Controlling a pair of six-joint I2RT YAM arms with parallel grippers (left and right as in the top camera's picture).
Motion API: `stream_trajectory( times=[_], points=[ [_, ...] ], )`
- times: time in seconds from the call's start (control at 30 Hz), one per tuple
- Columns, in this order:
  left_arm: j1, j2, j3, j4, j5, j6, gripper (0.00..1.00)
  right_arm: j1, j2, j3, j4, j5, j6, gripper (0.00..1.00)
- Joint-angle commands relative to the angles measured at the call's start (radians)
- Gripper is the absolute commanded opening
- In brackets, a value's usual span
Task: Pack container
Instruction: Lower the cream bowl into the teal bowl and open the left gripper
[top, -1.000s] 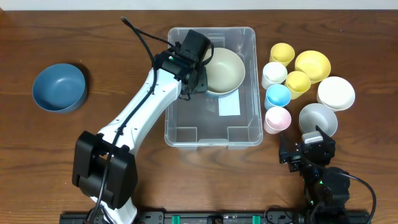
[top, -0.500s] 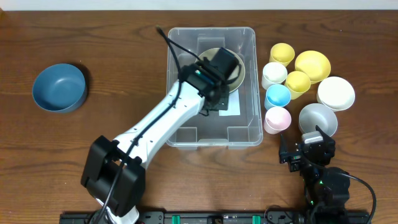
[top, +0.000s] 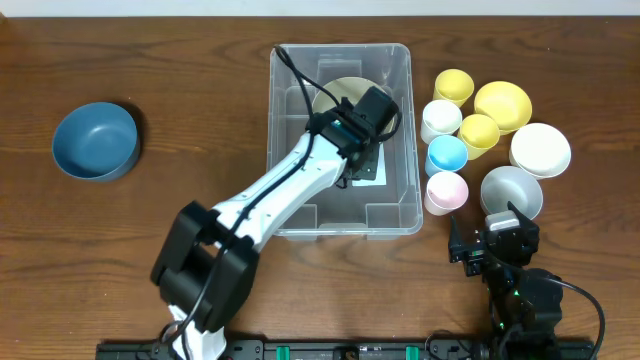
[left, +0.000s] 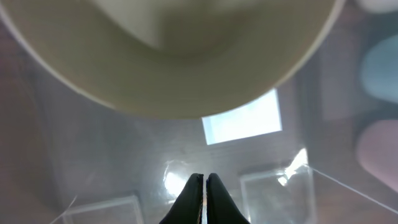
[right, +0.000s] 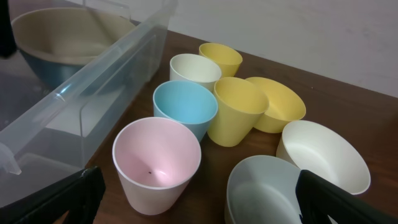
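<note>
Over the last second my left arm has edged from the beige bowl toward the container's middle, and my left tool (left: 204, 185) has pinched together on nothing. The container (top: 300, 205) sits mid-desk, with the beige bowl (top: 335, 92) in its 12 o'clock end. My right tool (right: 199, 193) waits spread wide. I judge one piece packed. The next move is to open my left tool again over the beige bowl.

We're seeing 1 blue bowl (top: 94, 140) sitting alone, table (top: 200, 120) left; 5 cups (top: 447, 154) clustering right beside 1 yellow bowl (top: 503, 105), 1 white bowl (top: 540, 150), 1 grey bowl (top: 511, 192).
</note>
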Motion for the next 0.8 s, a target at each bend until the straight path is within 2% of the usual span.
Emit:
stream_trajectory(
  times=[0.0, 0.33, 0.77],
  points=[
    [0.003, 0.034, -0.01, 0.007, -0.017, 0.006, 0.06, -0.004, 0.0, -0.002, -0.001, -0.011, 0.011, 0.99],
    [0.004, 0.053, -0.01, 0.153, -0.018, 0.081, 0.06, -0.004, 0.0, -0.002, -0.001, -0.011, 0.011, 0.99],
    [0.004, 0.053, -0.01, 0.169, -0.122, 0.122, 0.06, -0.004, 0.0, -0.002, -0.001, -0.011, 0.011, 0.99]
  ],
)
